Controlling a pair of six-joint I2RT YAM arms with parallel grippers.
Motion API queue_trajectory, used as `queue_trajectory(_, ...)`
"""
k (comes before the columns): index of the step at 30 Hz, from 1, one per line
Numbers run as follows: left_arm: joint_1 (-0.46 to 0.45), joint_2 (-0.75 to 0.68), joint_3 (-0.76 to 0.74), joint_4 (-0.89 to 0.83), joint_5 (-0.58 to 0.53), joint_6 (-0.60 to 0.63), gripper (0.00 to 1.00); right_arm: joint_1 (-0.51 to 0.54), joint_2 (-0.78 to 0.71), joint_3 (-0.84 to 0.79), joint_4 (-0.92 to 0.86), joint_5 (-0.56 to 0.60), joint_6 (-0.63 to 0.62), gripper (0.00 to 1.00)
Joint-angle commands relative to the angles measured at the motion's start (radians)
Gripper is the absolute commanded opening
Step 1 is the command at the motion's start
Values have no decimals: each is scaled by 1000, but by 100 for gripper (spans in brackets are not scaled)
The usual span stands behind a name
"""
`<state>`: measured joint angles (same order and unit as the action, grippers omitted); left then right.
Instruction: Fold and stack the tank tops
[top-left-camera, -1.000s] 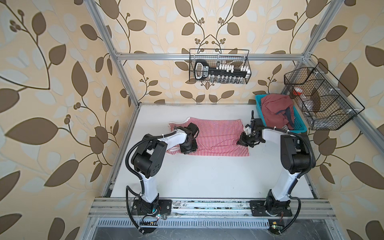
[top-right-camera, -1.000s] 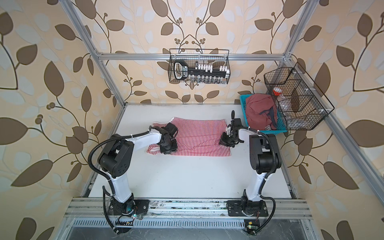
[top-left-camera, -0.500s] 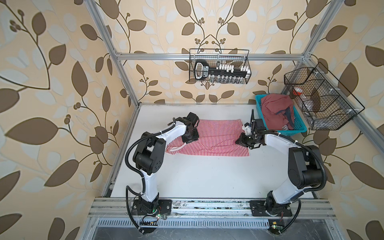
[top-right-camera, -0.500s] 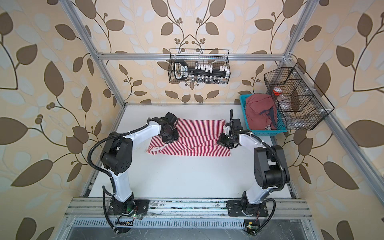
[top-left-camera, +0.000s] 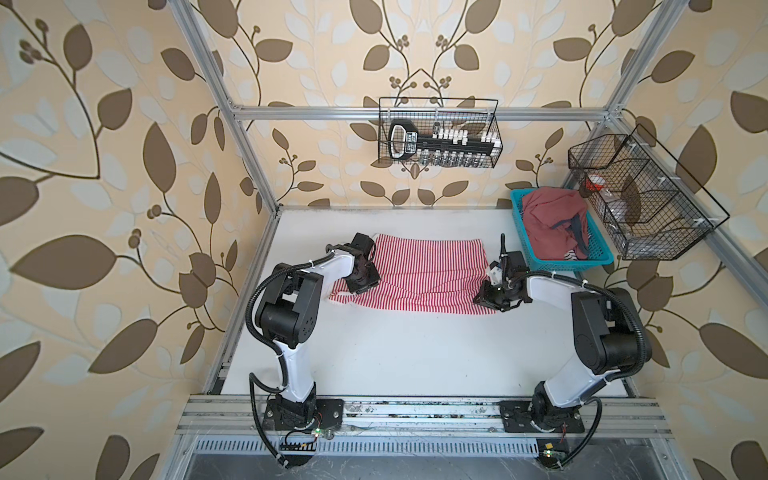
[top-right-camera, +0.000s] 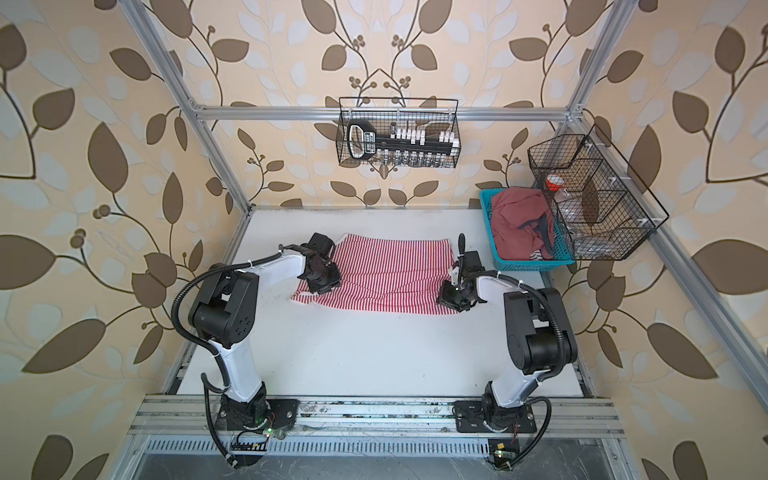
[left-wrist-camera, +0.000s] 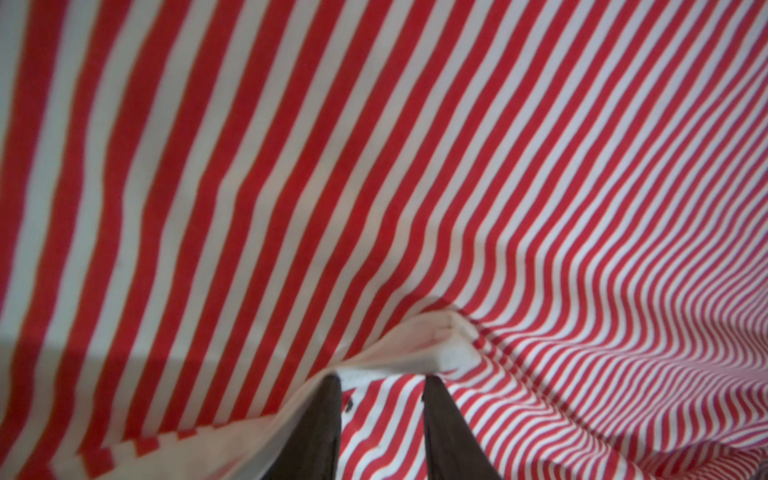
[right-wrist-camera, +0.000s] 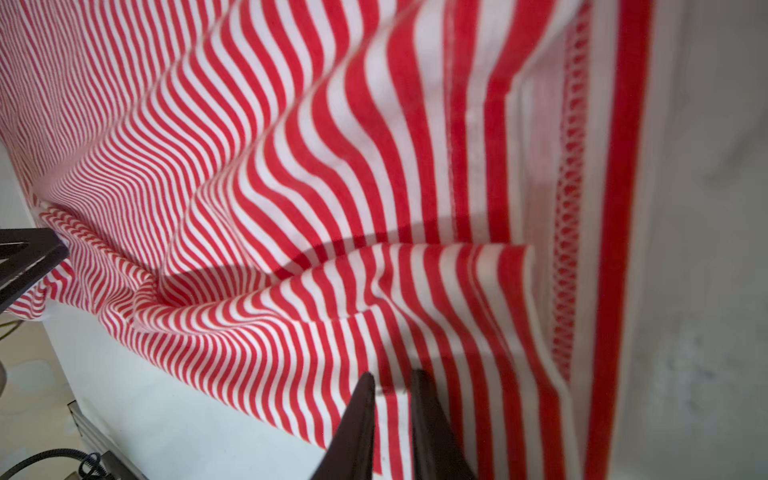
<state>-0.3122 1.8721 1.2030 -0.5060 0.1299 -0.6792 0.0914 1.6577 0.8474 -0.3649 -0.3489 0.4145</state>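
Observation:
The red-and-white striped tank top (top-left-camera: 432, 274) (top-right-camera: 390, 274) lies spread flat across the middle of the white table, with shallow folds along its near edge. My left gripper (top-left-camera: 362, 281) (top-right-camera: 324, 282) is low over its left end. In the left wrist view its fingers (left-wrist-camera: 320, 415) stand apart, a white hem lies over their tips and striped cloth (left-wrist-camera: 374, 166) shows in the gap. My right gripper (top-left-camera: 488, 297) (top-right-camera: 451, 299) sits at the top's near right corner, its jaws a narrow gap apart over the cloth edge (right-wrist-camera: 415, 291). The dusty red tank top (top-left-camera: 548, 220) lies bunched in the blue basket (top-left-camera: 598, 259).
The blue basket (top-right-camera: 490, 224) stands at the table's back right corner. A black wire basket (top-left-camera: 438, 133) with small items hangs on the back wall, and another wire basket (top-left-camera: 640, 203) hangs on the right frame. Bare white table (top-left-camera: 415, 353) stretches toward the front rail.
My left gripper moved a little to the left and toward the far side, staying over the top's left end. My right gripper's jaws went from shut to slightly apart, and its elbow moved out to the right.

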Motion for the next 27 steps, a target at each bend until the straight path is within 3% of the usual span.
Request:
queue_trajectory(1, 12, -16, -95, -71, 8, 2, 35, -7, -25, -57, -88, 83, -9, 18)
queue_trajectory(17, -7, -331, -337, -118, 10, -13, 36, 23, -311, -330, -126, 60, 56, 17)
queue_trajectory(22, -8, -468, -268, -239, -19, 7, 40, 34, -486, -328, -184, 48, 99, 20)
queue_trajectory(27, -8, -490, -80, -298, -80, 61, 42, 26, -574, -159, -217, 47, 70, 36)
